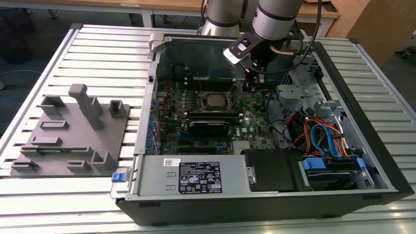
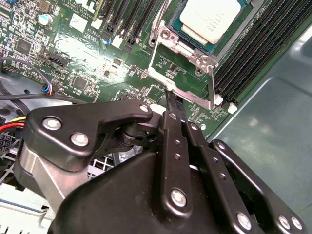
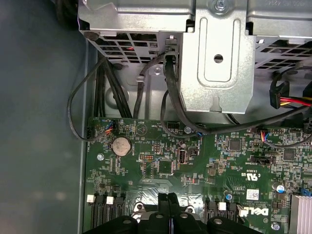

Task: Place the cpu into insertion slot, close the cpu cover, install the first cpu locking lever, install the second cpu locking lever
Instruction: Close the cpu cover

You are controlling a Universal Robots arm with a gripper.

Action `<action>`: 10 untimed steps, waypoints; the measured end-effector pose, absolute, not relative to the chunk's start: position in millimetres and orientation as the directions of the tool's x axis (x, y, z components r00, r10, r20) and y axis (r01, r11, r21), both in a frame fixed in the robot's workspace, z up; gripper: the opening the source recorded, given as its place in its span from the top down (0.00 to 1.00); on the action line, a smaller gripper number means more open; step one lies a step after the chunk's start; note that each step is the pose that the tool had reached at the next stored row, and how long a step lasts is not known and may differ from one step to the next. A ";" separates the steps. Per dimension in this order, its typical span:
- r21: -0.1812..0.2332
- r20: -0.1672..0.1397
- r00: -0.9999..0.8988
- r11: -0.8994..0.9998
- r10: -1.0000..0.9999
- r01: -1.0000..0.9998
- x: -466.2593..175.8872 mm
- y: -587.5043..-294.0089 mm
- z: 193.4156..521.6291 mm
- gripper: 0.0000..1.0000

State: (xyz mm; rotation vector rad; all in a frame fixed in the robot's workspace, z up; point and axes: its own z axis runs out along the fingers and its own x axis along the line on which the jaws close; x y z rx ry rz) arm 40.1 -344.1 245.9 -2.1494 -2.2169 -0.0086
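Observation:
The cpu, a square chip with a silvery top, lies in the insertion slot on the green board; the exterior view has it mid-board. The cpu cover, a thin silver frame, stands open, swung up off the chip. A silver bar runs along the socket's near side. My gripper is shut, its black fingers pressed together with nothing visible between them. Its tip is right at that bar, beside the socket. It also shows in the first wrist view and, in the exterior view, reaching down into the case.
The open computer case lies on a slatted table. It holds a grey power supply box, a metal drive cage, loose cables and long black memory slots. A grey fixture block stands at the exterior view's left.

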 end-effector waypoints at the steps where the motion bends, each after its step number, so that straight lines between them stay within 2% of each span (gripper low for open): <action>1: -0.033 0.042 -0.030 0.032 0.999 0.999 40.1 -344.1 245.9 0.89; 10: -0.033 0.042 -0.030 0.032 0.999 0.999 38.9 -344.1 245.9 0.89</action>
